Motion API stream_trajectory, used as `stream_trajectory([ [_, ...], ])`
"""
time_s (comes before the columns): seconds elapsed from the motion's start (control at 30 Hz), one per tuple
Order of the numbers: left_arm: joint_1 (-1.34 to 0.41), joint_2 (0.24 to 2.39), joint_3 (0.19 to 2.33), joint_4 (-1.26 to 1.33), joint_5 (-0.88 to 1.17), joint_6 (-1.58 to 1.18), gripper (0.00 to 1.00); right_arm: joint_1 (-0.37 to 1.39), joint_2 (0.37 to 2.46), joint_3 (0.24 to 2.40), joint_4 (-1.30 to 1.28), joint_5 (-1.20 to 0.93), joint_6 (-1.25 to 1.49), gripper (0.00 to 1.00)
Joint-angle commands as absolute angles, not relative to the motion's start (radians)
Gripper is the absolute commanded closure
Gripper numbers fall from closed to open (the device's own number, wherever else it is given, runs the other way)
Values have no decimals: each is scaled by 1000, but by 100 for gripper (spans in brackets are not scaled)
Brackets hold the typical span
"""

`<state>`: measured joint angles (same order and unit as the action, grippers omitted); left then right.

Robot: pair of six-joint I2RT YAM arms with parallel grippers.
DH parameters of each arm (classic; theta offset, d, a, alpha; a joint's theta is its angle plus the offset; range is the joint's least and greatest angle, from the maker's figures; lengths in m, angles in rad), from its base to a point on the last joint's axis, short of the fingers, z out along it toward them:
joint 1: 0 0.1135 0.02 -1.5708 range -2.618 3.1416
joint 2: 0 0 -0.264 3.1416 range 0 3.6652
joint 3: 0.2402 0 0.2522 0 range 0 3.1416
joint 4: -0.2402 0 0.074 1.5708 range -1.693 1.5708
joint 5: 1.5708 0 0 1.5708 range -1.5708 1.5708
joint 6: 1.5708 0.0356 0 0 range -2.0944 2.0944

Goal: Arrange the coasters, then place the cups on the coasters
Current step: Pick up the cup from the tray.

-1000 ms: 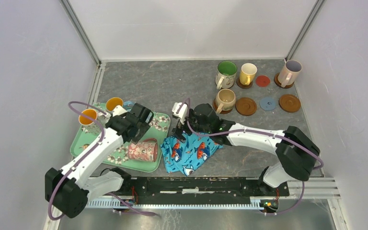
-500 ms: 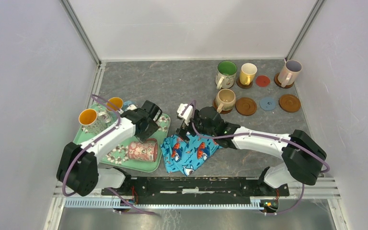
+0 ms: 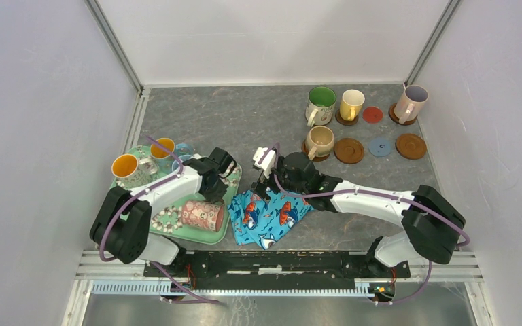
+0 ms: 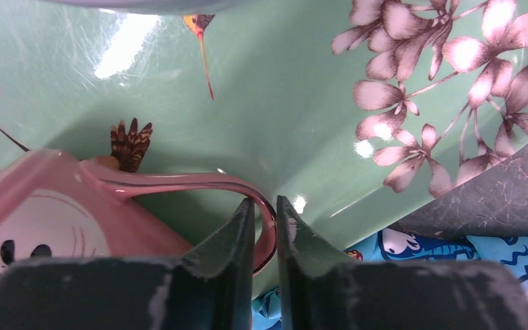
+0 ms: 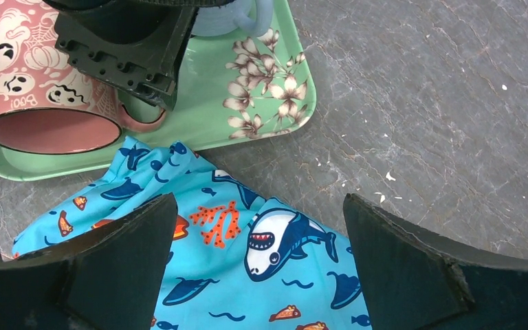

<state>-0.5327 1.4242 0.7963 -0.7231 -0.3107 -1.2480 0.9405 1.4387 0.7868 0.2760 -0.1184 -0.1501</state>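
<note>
Pink mug [image 3: 202,214], lying on its side on green tray [image 5: 199,124], lower left: handle [image 4: 179,182] clamped in left gripper [image 4: 265,203]. Right gripper [image 5: 258,206] held wide open above fish-print cloth [image 5: 213,275].

We take tray [image 5: 206,117] as landmark. On it: tipped mug [image 3: 202,214] along near edge, upright mugs [image 3: 126,166] at far-left corner. Cloth [image 3: 272,214] on table [image 3: 245,122], just right of tray, touching its rim. Well right and behind tray: seven coasters [image 3: 349,151], three carrying mugs [image 3: 321,102], four bare.
</note>
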Motion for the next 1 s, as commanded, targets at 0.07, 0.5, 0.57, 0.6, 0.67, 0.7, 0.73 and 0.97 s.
stream_trajectory([
  [0.07, -538, 1426, 760, -655, -314, -1232, 95, 943, 1410, 788, 307, -105, -140, 2],
  [0.5, -541, 1204, 782, -649, -183, -1039, 98, 975, 1415, 792, 340, -107, -155, 2],
  [0.57, -542, 1163, 774, -656, -168, -1023, 98, 986, 1416, 788, 343, -108, -164, 2],
  [0.6, -541, 1143, 773, -668, -172, -1020, 98, 995, 1415, 782, 351, -108, -175, 2],
  [0.67, -542, 1104, 780, -718, -207, -1025, 98, 1020, 1422, 773, 364, -102, -203, 2],
  [0.7, -542, 1077, 795, -760, -246, -1036, 98, 1036, 1430, 773, 372, -90, -223, 2],
  [0.73, -542, 1063, 804, -802, -268, -1044, 96, 1048, 1437, 772, 380, -77, -235, 2],
  [0.97, -540, 922, 857, -1004, -494, -1148, 48, 1126, 1520, 735, 557, -37, -374, 2],
])
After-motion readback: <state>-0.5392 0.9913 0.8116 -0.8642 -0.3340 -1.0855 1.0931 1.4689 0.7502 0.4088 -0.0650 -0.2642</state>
